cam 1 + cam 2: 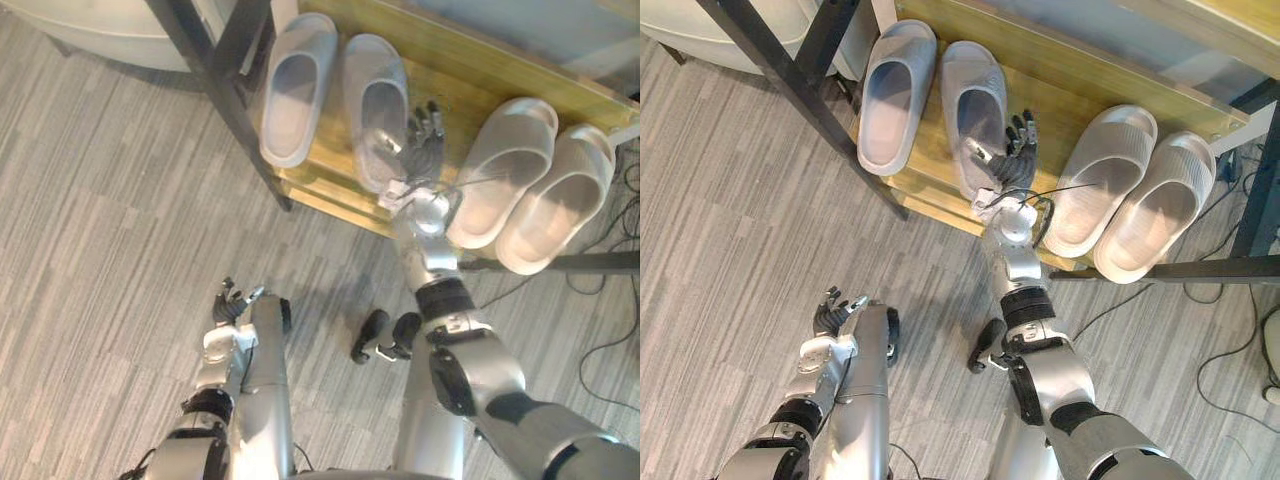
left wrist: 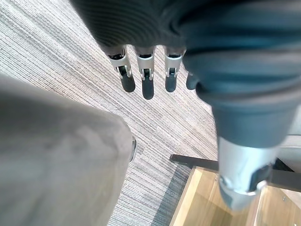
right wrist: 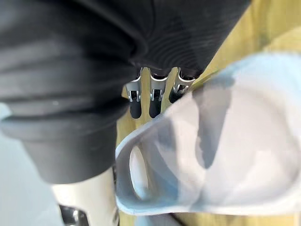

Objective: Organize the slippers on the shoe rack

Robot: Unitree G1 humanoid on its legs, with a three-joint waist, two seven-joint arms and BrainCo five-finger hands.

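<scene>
Two pale grey slippers lie side by side on the left part of the wooden shelf [image 1: 455, 65]: the outer one [image 1: 295, 85] and the inner one [image 1: 372, 95]. A beige pair rests at the shelf's right end, one slipper [image 1: 510, 165] next to the other [image 1: 565, 200]. My right hand [image 1: 420, 140] reaches over the shelf between the pairs. Its straight fingers [image 3: 150, 101] lie along the inner grey slipper's [image 3: 225, 155] side, and its thumb lies over that slipper's heel end. My left hand [image 1: 232, 303] hangs open low above the floor, its fingers [image 2: 147, 80] holding nothing.
A black metal rack leg [image 1: 215, 75] slants down at the shelf's left corner, and a black bar [image 1: 590, 262] runs under the beige pair. A pale rounded object [image 1: 90, 30] sits at the far left. Grey striped carpet [image 1: 110, 220] lies in front of the rack.
</scene>
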